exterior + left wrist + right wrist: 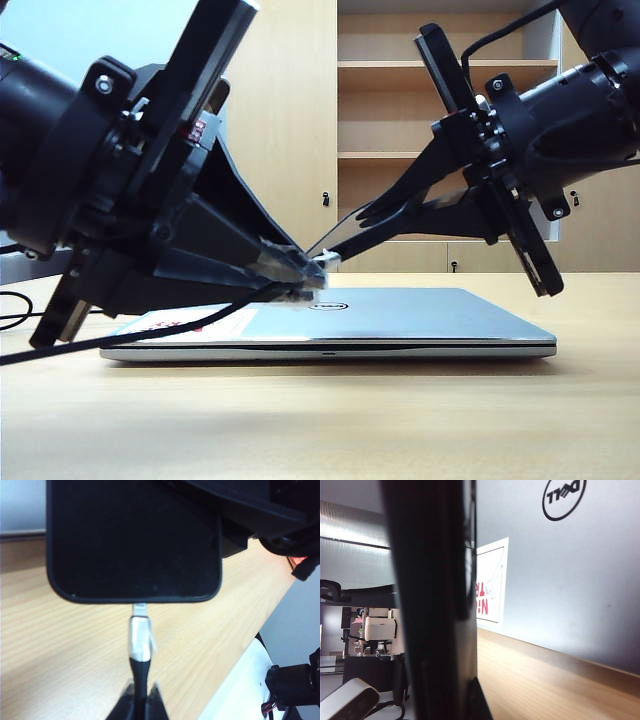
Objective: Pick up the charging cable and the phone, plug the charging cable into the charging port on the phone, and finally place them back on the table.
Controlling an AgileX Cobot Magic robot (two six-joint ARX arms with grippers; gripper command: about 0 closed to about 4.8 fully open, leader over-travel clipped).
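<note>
While both pickups look done to me, the plugging itself is only at its threshold; my left gripper (pixel 142 706) is clamped tight on the dark collar of the charging cable (pixel 140 652), and the silver plug points straight at the phone (pixel 135 540), its tip at or just touching the narrow end edge where the charging port (pixel 139 601) sits; whether the tip has entered I cannot tell, since most of the metal shows outside. My right gripper (pixel 375 222) is closed on the phone, holding it tilted in the air above the laptop (pixel 400 320), with the two grippers meeting over its lid; in my right wrist view the phone's dark edge fills the middle. By my reckoning what is left is seating the plug fully, then laying phone and cable together on the table (pixel 320 420).
</note>
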